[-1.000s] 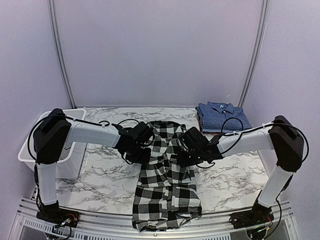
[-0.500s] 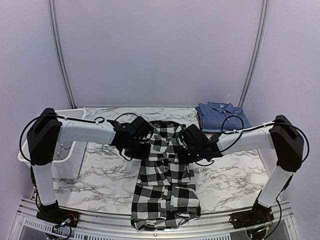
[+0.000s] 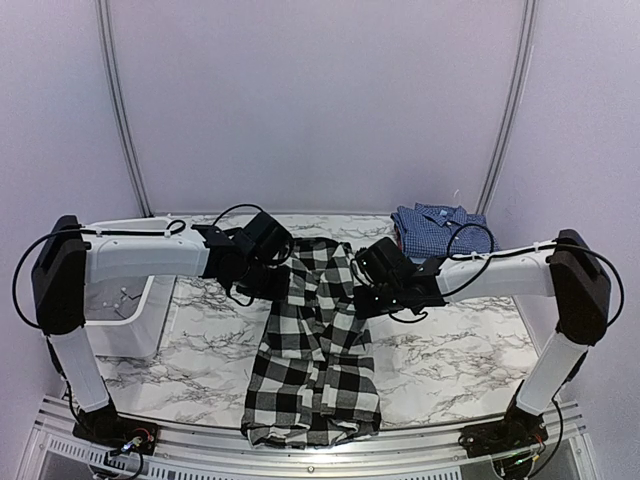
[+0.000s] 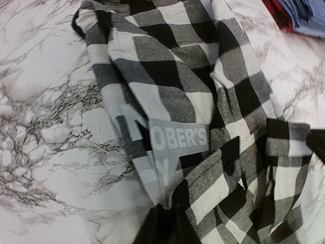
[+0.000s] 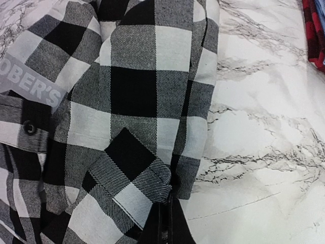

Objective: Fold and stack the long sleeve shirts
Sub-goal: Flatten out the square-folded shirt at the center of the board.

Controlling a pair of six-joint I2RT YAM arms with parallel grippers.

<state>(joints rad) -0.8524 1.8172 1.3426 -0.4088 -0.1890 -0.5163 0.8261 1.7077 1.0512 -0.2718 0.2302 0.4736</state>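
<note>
Pinching both sides of the buffalo-check shirt (image 3: 312, 345) mid-desk (image 3: 460, 350) are the left end effector (image 3: 274, 290) and right end effector (image 3: 361, 300); its hem is reaching the near edge; blue shirt (image 3: 440, 228) is occupying the far-right corner; white bin (image 3: 130, 312) is crowding the left edge.

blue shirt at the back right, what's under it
A strip of red cloth shows beneath the folded blue shirt; the rest is covered, so what it is stays unclear.

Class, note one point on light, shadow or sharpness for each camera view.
Top external: soft, even light, only faint shadows on the marble table. Left wrist: buffalo-check shirt sharp, lettering readable, bottom edge dark. Right wrist: weave crisp, pale glare on the marble.
</note>
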